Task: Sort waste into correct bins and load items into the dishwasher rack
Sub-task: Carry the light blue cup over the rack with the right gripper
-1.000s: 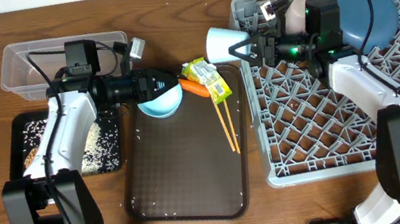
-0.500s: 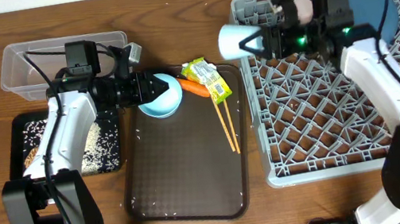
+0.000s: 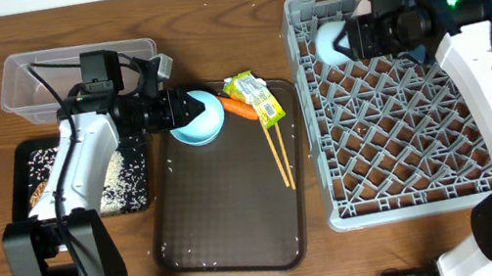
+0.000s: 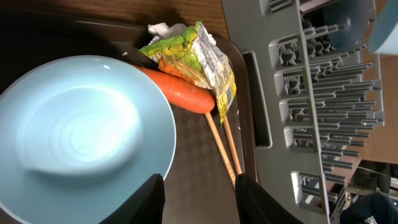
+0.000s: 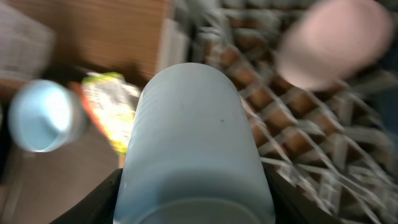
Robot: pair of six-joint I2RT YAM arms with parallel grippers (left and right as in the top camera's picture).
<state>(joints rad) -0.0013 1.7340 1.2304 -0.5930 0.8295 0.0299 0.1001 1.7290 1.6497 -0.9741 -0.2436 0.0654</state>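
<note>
Over the back-left part of the grey dishwasher rack (image 3: 404,133), my right gripper (image 3: 340,42) is shut on the light-blue cup (image 3: 330,43), which is tilted mouth-down and fills the right wrist view (image 5: 193,137). The pink cup (image 5: 333,40) sits in the rack beyond it. My left gripper (image 4: 200,202) is open at the rim of the small light-blue bowl (image 4: 81,137); nothing is held between its fingers. Past the bowl lie the orange carrot (image 4: 183,93), the green-yellow wrapper (image 4: 199,53) and the chopsticks (image 4: 221,146).
The bowl, carrot, wrapper and chopsticks rest on a dark brown serving tray (image 3: 228,210). The clear tub (image 3: 29,78) stands at the back left. In front of it, under my left arm, the black tray (image 3: 137,203) holds rice grains (image 3: 128,176).
My right arm carried the light-blue cup rightward, from beside the rack's left edge to over its back-left part. My left gripper drew back a little from the bowl and its jaws widened.
</note>
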